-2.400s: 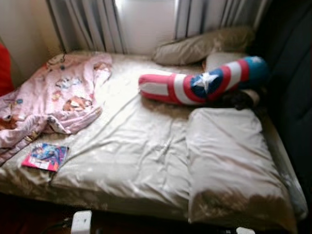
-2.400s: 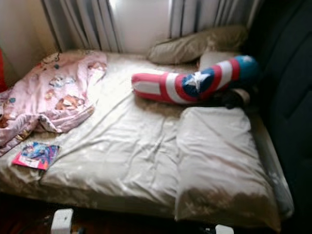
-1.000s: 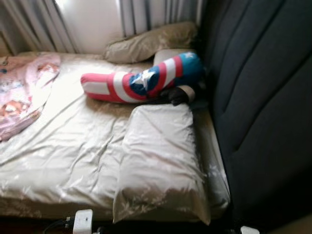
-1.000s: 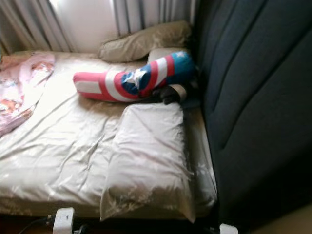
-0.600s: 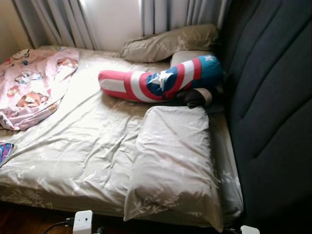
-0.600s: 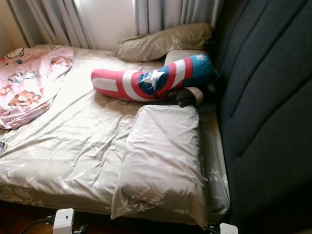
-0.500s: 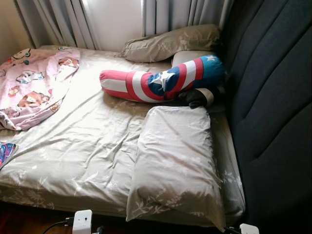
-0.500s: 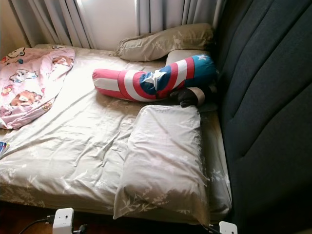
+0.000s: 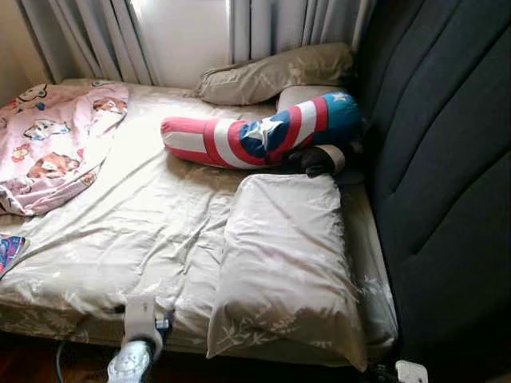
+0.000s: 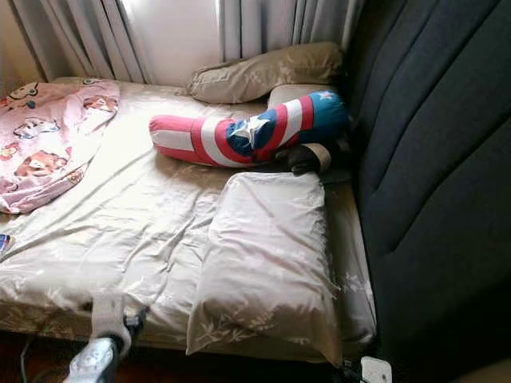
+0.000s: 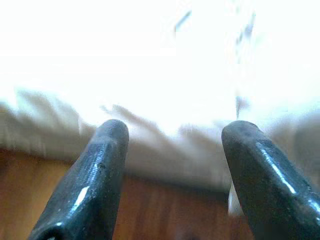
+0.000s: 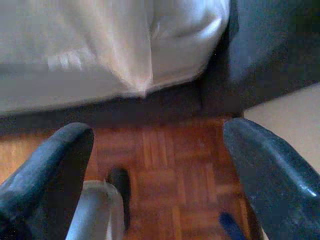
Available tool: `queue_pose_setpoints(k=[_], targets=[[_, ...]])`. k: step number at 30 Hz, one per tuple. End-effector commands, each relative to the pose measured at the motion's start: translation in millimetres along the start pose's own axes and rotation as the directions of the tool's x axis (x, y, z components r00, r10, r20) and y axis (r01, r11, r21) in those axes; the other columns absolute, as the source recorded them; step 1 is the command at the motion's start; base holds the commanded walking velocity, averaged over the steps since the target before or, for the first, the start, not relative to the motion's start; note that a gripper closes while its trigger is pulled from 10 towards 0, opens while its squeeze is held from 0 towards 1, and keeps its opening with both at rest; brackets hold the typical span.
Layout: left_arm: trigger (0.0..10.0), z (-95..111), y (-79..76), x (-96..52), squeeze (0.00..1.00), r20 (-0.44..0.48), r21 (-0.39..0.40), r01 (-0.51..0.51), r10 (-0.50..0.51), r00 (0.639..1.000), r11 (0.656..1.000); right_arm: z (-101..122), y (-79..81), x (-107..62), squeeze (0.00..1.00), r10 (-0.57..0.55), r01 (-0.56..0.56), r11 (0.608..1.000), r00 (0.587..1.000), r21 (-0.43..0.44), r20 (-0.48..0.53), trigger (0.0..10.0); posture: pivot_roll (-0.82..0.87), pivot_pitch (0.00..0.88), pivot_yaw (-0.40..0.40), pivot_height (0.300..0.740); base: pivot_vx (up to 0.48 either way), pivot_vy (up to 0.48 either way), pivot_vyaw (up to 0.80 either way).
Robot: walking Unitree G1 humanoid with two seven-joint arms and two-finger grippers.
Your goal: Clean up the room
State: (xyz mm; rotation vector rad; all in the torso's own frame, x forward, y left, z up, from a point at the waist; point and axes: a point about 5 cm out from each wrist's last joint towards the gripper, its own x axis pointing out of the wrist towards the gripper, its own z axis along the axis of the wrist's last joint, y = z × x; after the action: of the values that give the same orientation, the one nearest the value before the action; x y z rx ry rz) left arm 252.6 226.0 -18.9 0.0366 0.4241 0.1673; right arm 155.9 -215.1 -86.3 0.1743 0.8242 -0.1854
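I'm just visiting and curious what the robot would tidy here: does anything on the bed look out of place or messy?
Yes. A pink cartoon-print blanket lies crumpled at the bed's far left corner, a colourful book sits at the left edge, and the star-and-stripes bolster lies askew across the bed. The near pillow overhangs the edge.

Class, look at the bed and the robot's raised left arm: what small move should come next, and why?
Probably reach the left gripper forward over the bed edge toward the near pillow. Its fingers are open and empty at the mattress edge, while the pillow lies askew on the rumpled sheet. The right gripper hangs over the floor.
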Motion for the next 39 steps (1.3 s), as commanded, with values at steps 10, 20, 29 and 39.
queue_pose_setpoints(k=[10, 20, 29, 39], targets=[[10.0, 52.6, -19.6, 1.5, 0.0, 0.334, 0.012, 0.06, -0.061, 0.941, 0.998, 137.2, 39.6, 13.3, 0.0, 0.177, -0.147, 0.984, 0.853, -0.099, 0.491, 10.0, 0.03, 0.0, -0.061, 0.74, 0.0, 0.0, 0.0], [10.0, 57.2, -23.4, -11.8, 0.0, 0.402, 0.046, 0.106, -0.116, 0.908, 0.993, 143.1, 30.1, 0.8, 0.0, 0.197, -0.157, 0.98, 0.783, -0.118, 0.591, 10.0, 0.04, 0.0, -0.066, 0.74, 0.0, 0.0, 0.0], [10.0, 62.2, -17.9, -11.6, 0.0, 0.398, 0.036, 0.103, -0.109, 0.911, 0.994, 130.8, 21.2, -1.1, 0.0, 0.131, -0.124, 0.991, 0.8, -0.052, 0.586, 10.0, 0.02, 0.0, -0.047, 0.74, 0.0, 0.0, 0.0], [10.0, 70.4, -13.9, -8.2, 0.0, 0.404, 0.046, 0.101, -0.111, 0.908, 0.994, 133.5, 25.9, -3.3, 0.0, 0.165, -0.137, 0.986, 0.79, -0.092, 0.59, 10.0, 0.03, 0.0, -0.057, 0.74, 0.075, 0.0, 0.0]])
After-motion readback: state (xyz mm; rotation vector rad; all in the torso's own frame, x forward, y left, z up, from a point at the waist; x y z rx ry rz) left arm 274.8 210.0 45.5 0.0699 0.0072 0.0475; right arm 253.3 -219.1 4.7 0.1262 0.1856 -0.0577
